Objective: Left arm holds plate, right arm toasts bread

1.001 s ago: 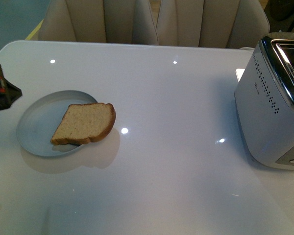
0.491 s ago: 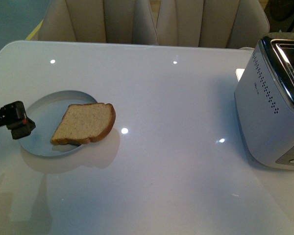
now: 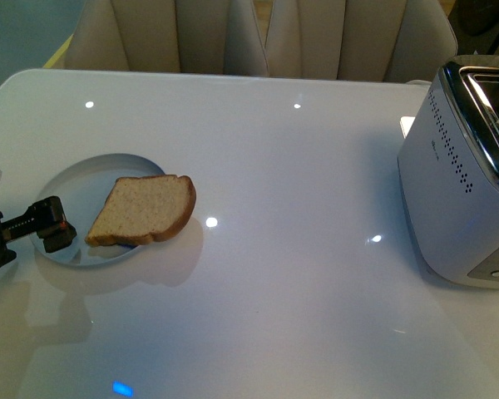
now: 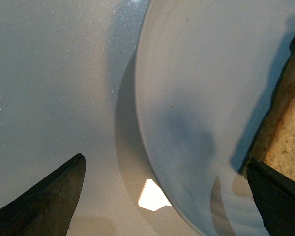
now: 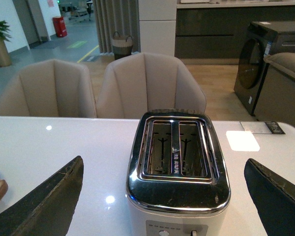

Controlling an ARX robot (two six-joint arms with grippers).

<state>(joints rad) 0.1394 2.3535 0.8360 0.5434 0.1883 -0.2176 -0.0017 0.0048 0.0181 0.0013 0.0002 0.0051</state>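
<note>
White glossy table (image 3: 299,283), beige chairs (image 3: 233,37) behind it. Plate (image 3: 71,187) sits on the table's left part. Bread (image 3: 145,208) lies flat on the plate, rounded end hanging over the rim toward the toaster (image 3: 461,191), which stands well apart at the right edge. Left gripper (image 4: 164,160) is at the plate's near-left rim, jaws apart, one finger over the table and the other over the plate beside the bread; cannot tell if it touches. Right gripper (image 5: 163,162) has its jaws spread wide and faces the toaster, both slots empty.
</note>
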